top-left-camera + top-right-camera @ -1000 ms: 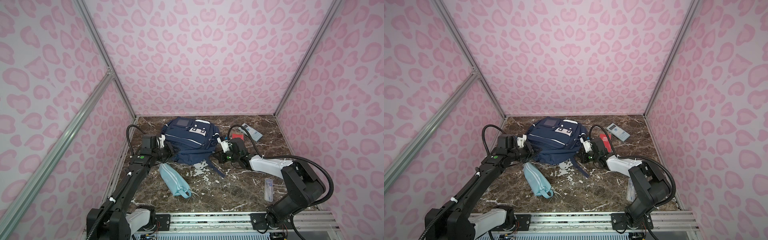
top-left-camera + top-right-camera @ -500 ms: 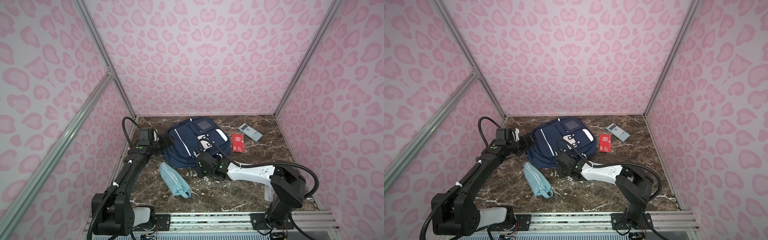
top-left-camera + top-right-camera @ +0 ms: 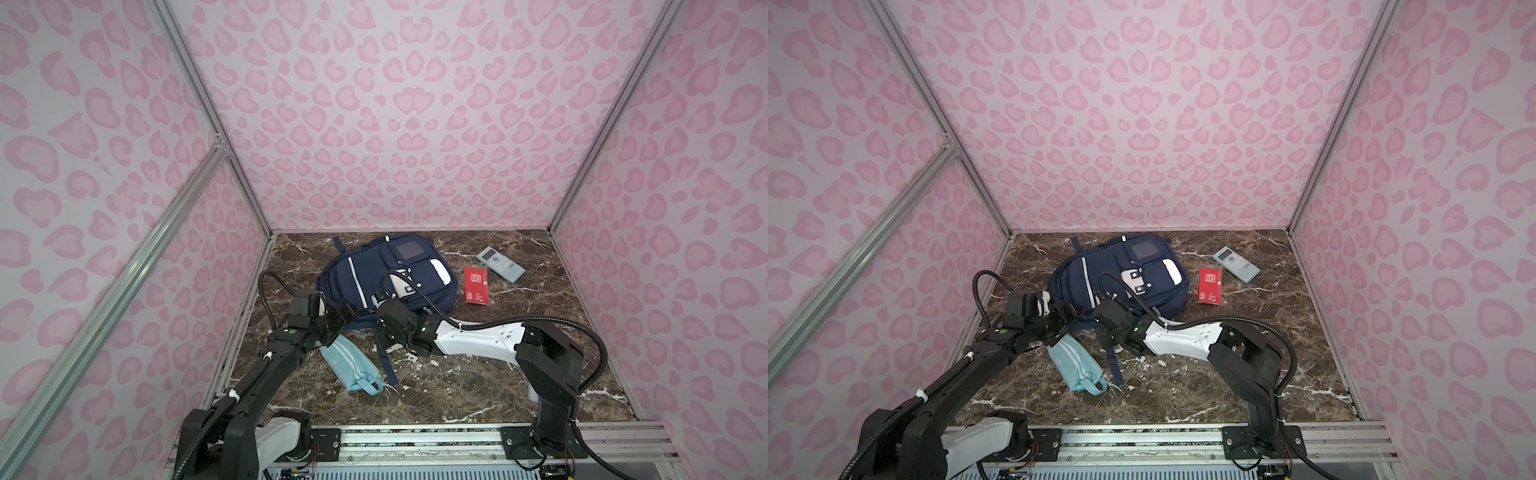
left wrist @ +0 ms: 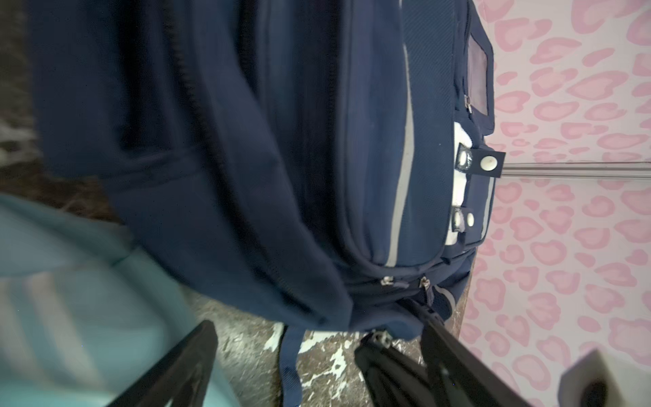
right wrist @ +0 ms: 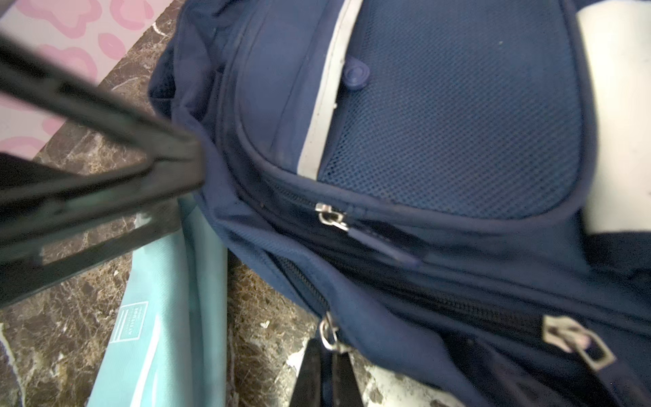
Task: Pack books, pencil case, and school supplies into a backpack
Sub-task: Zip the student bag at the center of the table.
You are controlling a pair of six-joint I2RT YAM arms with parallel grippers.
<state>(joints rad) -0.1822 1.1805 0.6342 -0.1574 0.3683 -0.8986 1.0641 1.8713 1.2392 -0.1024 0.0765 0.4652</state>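
The navy backpack (image 3: 386,274) (image 3: 1121,274) lies flat at the back middle of the marble table. My right gripper (image 5: 329,356) is shut on a zipper pull (image 5: 331,338) at the backpack's (image 5: 440,141) near edge, as both top views (image 3: 384,328) (image 3: 1105,325) show. My left gripper (image 3: 341,318) (image 3: 1066,315) (image 4: 317,327) stands open just short of the backpack's (image 4: 246,141) near left corner, nothing between its fingers (image 4: 192,356). The aqua pencil case (image 3: 351,365) (image 3: 1079,365) (image 5: 155,317) lies below that gripper. The red booklet pack (image 3: 476,286) (image 3: 1210,286) and calculator (image 3: 500,264) (image 3: 1236,264) lie right of the backpack. The books are out of view.
A backpack strap (image 3: 386,361) (image 3: 1115,365) trails toward the front beside the pencil case. Pink patterned walls (image 3: 415,124) close the table on three sides, and a metal rail (image 3: 415,436) runs along the front edge.
My left gripper has opened and let go of the backpack. My right gripper, still shut, has travelled left along the backpack's near edge. The backpack has turned.
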